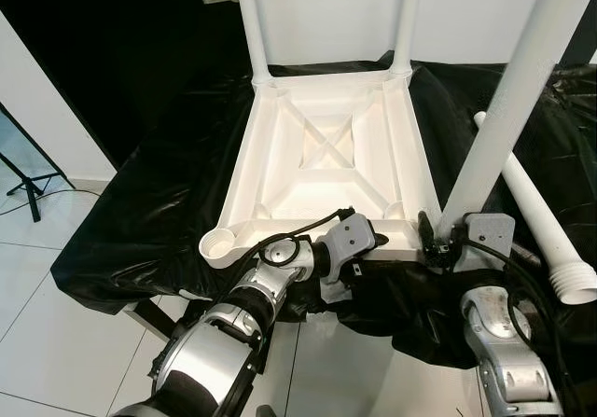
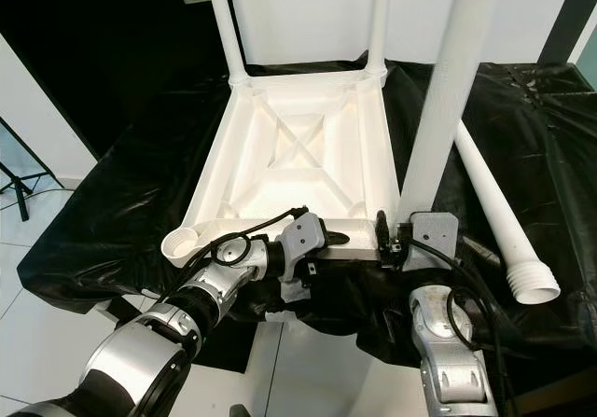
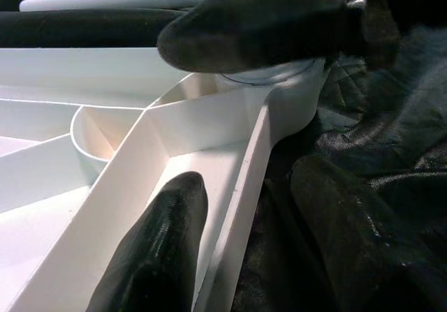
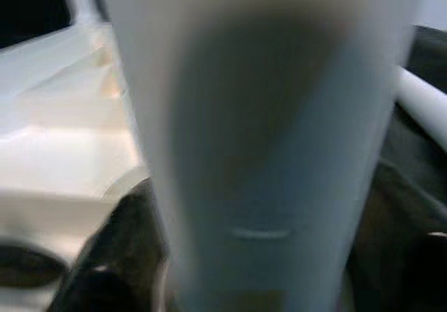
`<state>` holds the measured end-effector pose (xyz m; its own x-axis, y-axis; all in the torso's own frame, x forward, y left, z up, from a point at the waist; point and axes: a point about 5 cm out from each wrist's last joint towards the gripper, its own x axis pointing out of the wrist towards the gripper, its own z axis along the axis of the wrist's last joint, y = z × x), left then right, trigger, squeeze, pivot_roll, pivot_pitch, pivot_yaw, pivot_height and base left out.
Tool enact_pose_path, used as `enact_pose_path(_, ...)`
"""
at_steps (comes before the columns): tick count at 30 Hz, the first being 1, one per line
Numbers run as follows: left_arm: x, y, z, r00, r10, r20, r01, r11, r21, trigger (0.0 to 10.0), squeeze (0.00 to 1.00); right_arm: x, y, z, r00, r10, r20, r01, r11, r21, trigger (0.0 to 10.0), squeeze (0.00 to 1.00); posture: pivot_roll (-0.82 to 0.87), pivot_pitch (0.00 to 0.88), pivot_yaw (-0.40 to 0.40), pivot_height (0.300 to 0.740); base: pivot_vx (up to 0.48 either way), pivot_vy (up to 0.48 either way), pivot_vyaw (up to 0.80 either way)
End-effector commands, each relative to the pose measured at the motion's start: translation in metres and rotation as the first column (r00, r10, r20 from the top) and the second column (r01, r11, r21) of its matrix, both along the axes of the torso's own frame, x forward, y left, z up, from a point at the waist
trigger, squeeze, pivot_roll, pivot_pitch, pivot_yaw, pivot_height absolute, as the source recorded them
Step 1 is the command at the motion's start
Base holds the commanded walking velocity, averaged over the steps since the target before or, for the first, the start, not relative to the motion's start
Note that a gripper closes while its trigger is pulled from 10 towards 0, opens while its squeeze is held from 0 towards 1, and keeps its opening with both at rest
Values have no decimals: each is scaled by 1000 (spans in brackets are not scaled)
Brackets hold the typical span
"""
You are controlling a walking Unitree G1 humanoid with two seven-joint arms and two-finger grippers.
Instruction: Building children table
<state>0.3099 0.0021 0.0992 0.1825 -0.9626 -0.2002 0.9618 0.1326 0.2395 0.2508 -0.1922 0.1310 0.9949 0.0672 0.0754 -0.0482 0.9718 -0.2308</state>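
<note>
tabletop [image 1: 326, 146]: smooth white plastic | sheet [image 1: 149, 221]: glossy black crinkled film

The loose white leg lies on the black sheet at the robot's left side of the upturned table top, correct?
Not quite. The loose white leg lies on the black sheet at the robot's right side of the upturned table top, as the left eye view shows.

No text, label, brand, number or sign can be read in any of the views. The white tabletop [image 1: 326, 156], the legs [image 1: 504, 109] and the black sheet [image 1: 159, 212] carry no legible marking.
</note>
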Motion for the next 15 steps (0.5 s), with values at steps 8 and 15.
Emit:
enact_pose_path(8, -3, 3, -8, 1000, -5, -21, 5, 1000, 27, 10000, 0, 0, -5, 15, 963, 268, -33, -270, 960, -76, 10000, 0, -196, 0, 83, 740, 0, 0, 0)
enact_pose_path(15, -3, 4, -8, 1000, -5, -20, 5, 1000, 28, 10000, 0, -7, -10, 13, 891, 429, -149, -441, 896, -53, 0, 0, -195, 0, 84, 740, 0, 0, 0)
